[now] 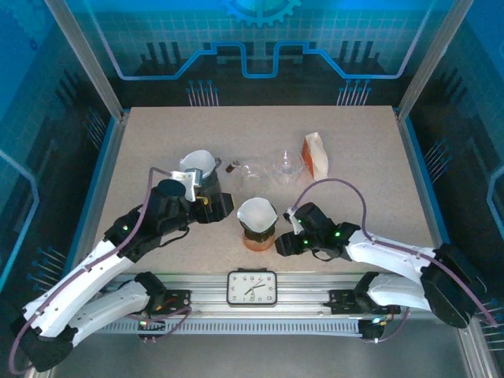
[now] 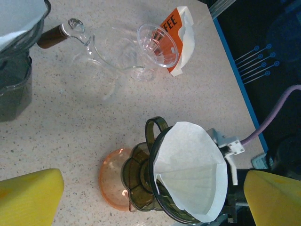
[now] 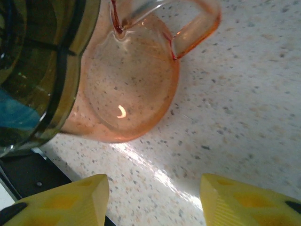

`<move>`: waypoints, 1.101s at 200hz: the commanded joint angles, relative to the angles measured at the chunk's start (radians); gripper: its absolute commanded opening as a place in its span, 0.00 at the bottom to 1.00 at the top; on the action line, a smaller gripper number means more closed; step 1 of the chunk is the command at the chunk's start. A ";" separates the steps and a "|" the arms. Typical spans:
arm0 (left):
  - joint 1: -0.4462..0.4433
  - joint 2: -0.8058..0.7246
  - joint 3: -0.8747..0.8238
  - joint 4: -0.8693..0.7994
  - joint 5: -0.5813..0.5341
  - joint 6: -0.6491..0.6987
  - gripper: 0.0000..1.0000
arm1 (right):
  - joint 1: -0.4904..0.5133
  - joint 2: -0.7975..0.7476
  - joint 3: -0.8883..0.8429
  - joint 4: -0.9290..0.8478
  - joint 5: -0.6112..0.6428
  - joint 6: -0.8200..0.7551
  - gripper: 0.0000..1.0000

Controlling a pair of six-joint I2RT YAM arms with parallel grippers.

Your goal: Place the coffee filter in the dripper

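Left tool [image 2: 154, 182], white filter [image 2: 188, 169] (open cone)

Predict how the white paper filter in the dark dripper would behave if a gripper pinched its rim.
The paper filter looks thin and folded, so it would probably crumple rather than stay stiff. Its rim stands above the dripper, so it likely lifts out easily, being very light.

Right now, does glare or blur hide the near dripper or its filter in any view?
Top view: even light, blue cast on the walls, filter and dripper clear. Left wrist: filter sharp, left fingers blurred at the corners. Right wrist: very close, a crescent glint on the dripper's orange base, a bright streak on the table, right fingers soft.
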 commanded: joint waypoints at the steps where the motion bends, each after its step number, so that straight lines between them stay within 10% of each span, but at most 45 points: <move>1: 0.005 -0.012 -0.003 -0.011 -0.040 -0.015 0.99 | -0.008 0.043 -0.022 0.171 -0.062 0.022 0.52; 220: 0.007 -0.171 -0.004 -0.074 -0.179 -0.017 0.99 | 0.026 0.516 0.229 0.553 0.000 0.110 0.45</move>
